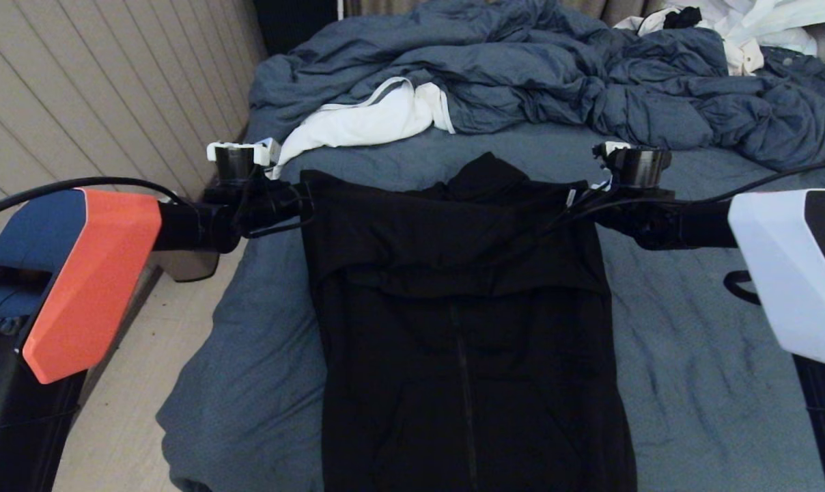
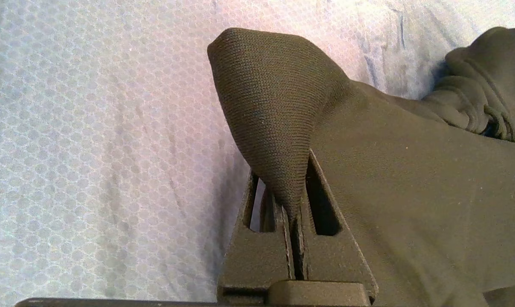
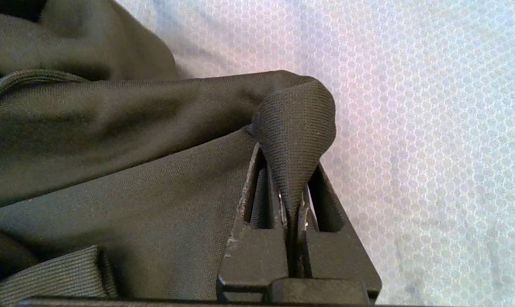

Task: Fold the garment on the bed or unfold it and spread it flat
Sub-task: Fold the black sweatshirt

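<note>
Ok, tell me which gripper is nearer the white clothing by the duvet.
Left. The left gripper, pinching the black hoodie, sits just below the white clothing; the right gripper holds the opposite corner.

The black zip-front hoodie [image 1: 467, 328] lies front up along the middle of the bed [image 1: 692, 355], hem toward the foot edge. Its shoulder corners are lifted clear of the blue-grey sheet, with the hood bunched between them, toward the head end.

Matt black knit garment [image 2: 411, 179], heathered cloth bed [image 1: 692, 369], seemingly plastic left gripper [image 2: 295, 238]
</note>
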